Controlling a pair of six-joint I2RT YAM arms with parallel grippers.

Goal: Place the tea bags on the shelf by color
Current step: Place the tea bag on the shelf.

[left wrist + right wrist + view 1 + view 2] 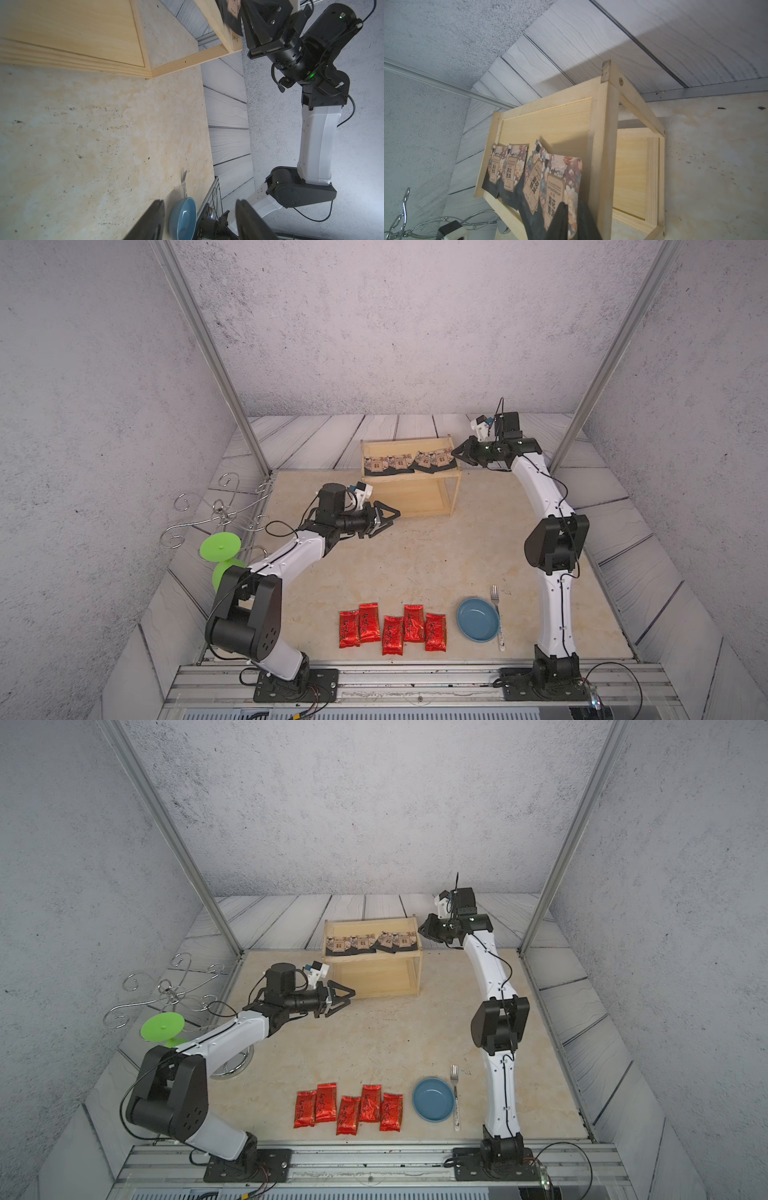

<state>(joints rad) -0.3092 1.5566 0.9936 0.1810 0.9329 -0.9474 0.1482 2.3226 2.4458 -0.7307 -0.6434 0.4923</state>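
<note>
Red tea bags lie unobstructed. Left gripper: jaws apart, empty. Right gripper overlaps the edge of one black tea bag; grip indeterminate.

4 blk bags on shelf top tier, 5 red bags nr blue plate
</note>
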